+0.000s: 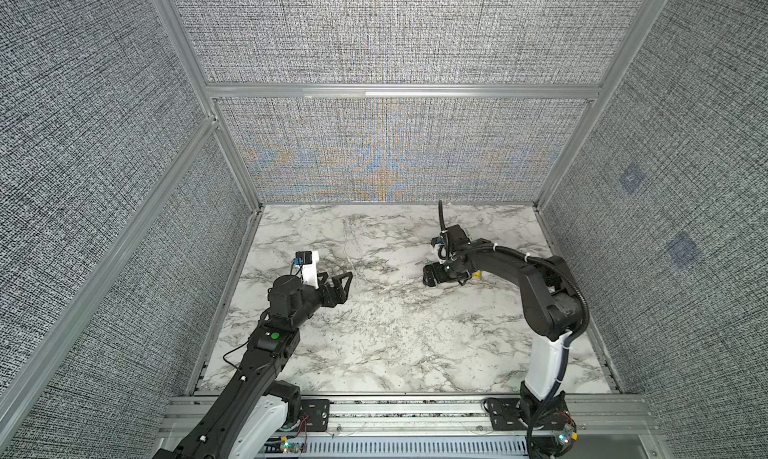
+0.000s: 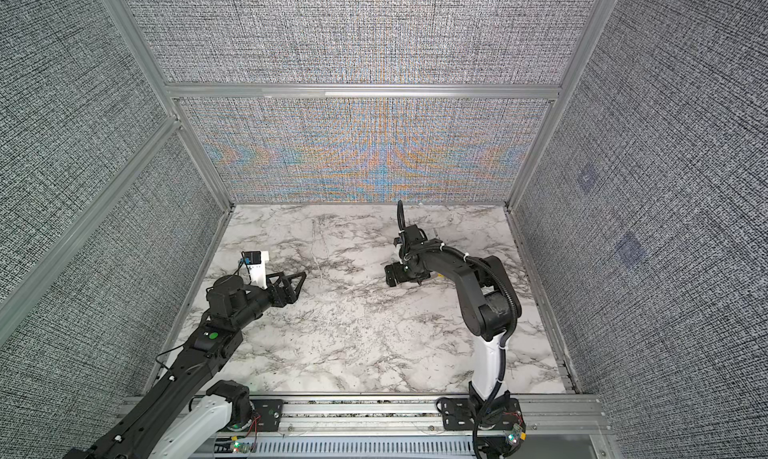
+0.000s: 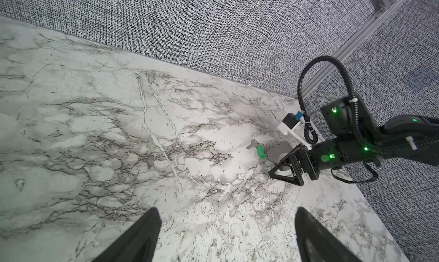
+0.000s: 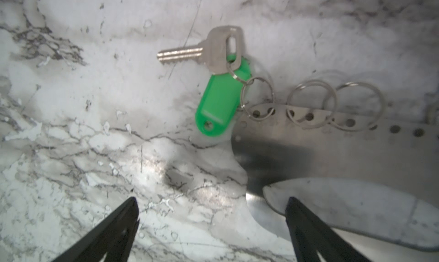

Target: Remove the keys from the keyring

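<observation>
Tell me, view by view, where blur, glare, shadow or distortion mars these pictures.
Right wrist view: soft focus, the green-tagged key blurred, a dark shadow across the keyring, glare at its inner edge. Both top views: rainbow moiré on the back wall. Left wrist view: sharp, faint green cast on the table.

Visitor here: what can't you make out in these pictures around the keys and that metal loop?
- Yellow-tagged key: in both top views just a yellow speck beside the right arm, too small.
- Keyring: in the right wrist view its far end is cut off by the picture edge; in both top views the right tool covers it.
- Whether that tool touches the keyring: right wrist view too blurred.
</observation>
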